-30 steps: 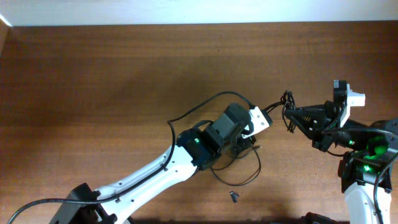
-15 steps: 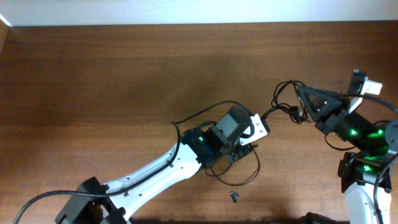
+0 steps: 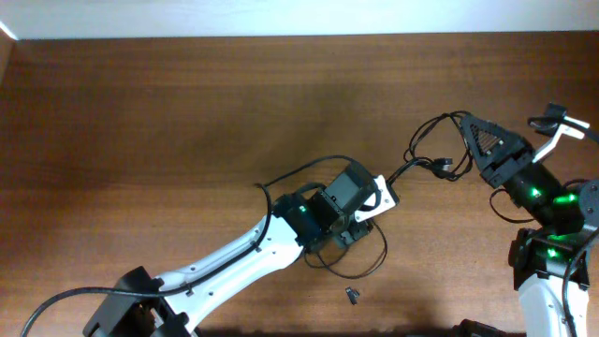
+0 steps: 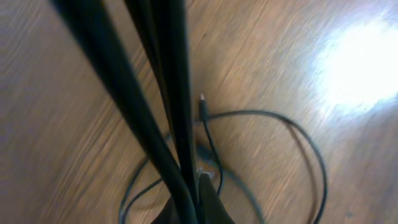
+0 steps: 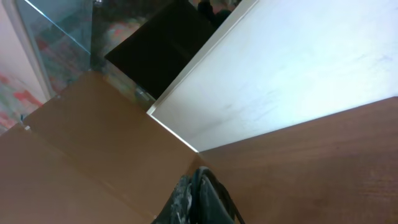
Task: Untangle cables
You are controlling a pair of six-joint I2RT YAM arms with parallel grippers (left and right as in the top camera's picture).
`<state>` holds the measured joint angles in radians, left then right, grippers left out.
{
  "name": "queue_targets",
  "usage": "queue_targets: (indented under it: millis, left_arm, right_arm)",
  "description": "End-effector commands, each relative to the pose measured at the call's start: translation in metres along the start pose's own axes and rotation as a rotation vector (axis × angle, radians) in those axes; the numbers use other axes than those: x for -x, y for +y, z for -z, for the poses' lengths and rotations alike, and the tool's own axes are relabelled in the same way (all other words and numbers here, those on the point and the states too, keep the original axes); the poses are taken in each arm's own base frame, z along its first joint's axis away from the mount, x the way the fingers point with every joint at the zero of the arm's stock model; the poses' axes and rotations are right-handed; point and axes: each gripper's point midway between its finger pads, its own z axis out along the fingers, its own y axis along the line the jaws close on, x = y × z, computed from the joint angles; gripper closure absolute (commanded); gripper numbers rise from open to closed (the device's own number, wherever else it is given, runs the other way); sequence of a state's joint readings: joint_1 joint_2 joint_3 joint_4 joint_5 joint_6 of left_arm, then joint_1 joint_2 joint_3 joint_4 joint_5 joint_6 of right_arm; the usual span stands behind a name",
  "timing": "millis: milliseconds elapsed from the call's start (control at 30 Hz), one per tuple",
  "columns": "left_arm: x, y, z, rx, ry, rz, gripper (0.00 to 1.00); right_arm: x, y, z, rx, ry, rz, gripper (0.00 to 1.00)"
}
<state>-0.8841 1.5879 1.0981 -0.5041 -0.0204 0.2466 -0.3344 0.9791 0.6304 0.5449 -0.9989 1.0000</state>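
Observation:
A tangle of thin black cables [image 3: 367,260] lies on the brown table around my left gripper [image 3: 363,223] and stretches right to my right gripper [image 3: 465,134]. The left gripper is shut on a bundle of cable strands [image 4: 168,93], which run up past its fingers [image 4: 196,202]. A loose loop [image 4: 298,134] with a plug tip [image 4: 202,102] lies on the wood below. My right gripper is shut on cable strands [image 5: 202,186] and holds them raised, with a loop and plug [image 3: 447,167] hanging under it. Its fingers [image 5: 198,198] point toward the wall.
A small dark connector piece [image 3: 352,296] lies alone near the front edge. The white wall [image 5: 298,74] borders the table's far edge. The left arm [image 3: 225,267] crosses the front left of the table.
My right gripper has moved up and to the right with the cable strands, drawing them out from the tangle. The left gripper has shifted slightly and stays on its bundle.

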Motion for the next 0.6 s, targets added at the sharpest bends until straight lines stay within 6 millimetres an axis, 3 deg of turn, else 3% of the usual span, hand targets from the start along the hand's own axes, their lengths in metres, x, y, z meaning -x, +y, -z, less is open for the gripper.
queue_targets:
  millis: [0,367,567]
  left_arm:
    - [-0.029,0.019,-0.002,0.115,0.131,-0.008,1.00]
    - [-0.050,0.022,0.002,0.138,0.219,-0.019,1.00]
    - [-0.050,0.021,0.002,0.137,0.223,-0.020,1.00]
  right_arm:
    - [0.019,0.000,0.003,-0.036,-0.091,0.021,0.96]
    - [0.026,-0.005,0.004,-0.064,-0.134,0.025,0.96]
    - [0.027,-0.007,0.004,-0.073,-0.137,0.095,0.96]
